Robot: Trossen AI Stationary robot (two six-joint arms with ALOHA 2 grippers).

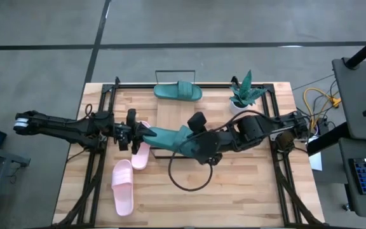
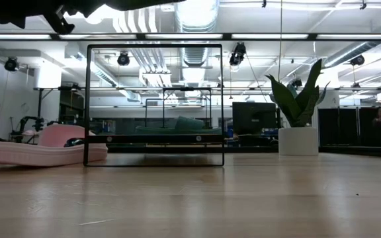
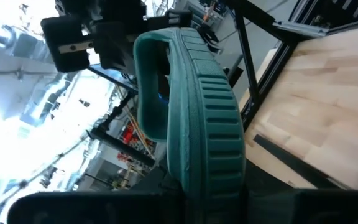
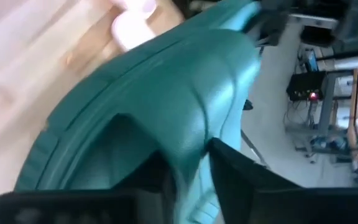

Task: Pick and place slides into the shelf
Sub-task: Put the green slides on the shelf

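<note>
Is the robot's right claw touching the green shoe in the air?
Touching. In the right wrist view, the right end effector pinches the strap of the teal slide; the high view shows it at that slide.

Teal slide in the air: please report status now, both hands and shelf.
Left hand and right hand both shut on teal slide, held above table. Second teal slide on shelf. Two pink slides on table. Nothing blocking shelf.
</note>
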